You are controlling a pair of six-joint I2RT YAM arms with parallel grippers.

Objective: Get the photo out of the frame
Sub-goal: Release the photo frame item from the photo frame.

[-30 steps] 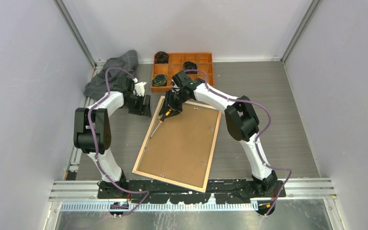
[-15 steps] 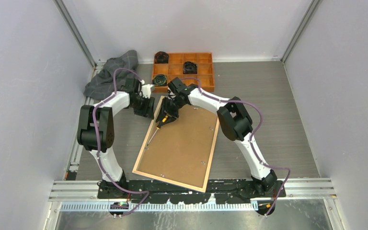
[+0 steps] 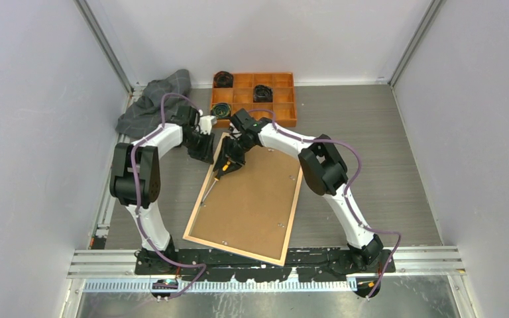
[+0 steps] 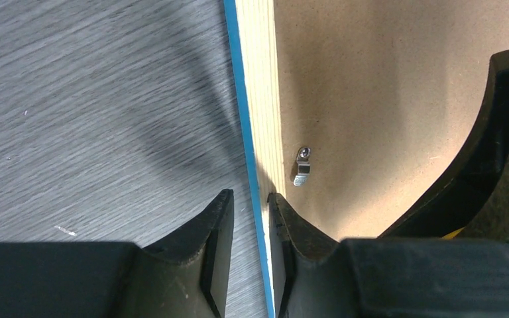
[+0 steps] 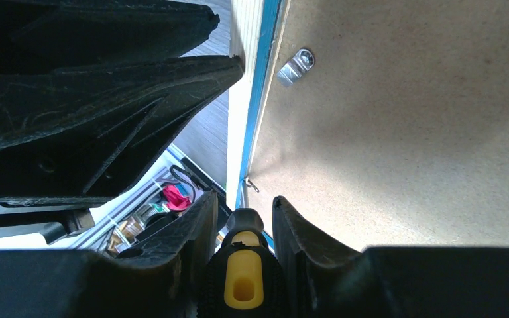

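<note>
Frame (image 4: 258,99) lies face-down on the table (image 3: 371,165), brown backing board (image 3: 252,199) up; photo not visible. My left fingers (image 4: 215,225) sit at the frame's left rim, nearly together w/ its blue edge showing thru the narrow gap. Can't tell if they're pinching it. Right fingers (image 5: 192,232) are clamped on a yellow/black screwdriver (image 5: 244,278) just beside the left ones, shaft lying along the frame's left rim. Small metal clip (image 4: 303,169) on the board nr that rim.

No writing, label, brand mark or number can be read anywhere; the frame (image 4: 260,99), its backing board (image 4: 371,99) and the orange compartment tray (image 3: 283,122) show plain surfaces.
</note>
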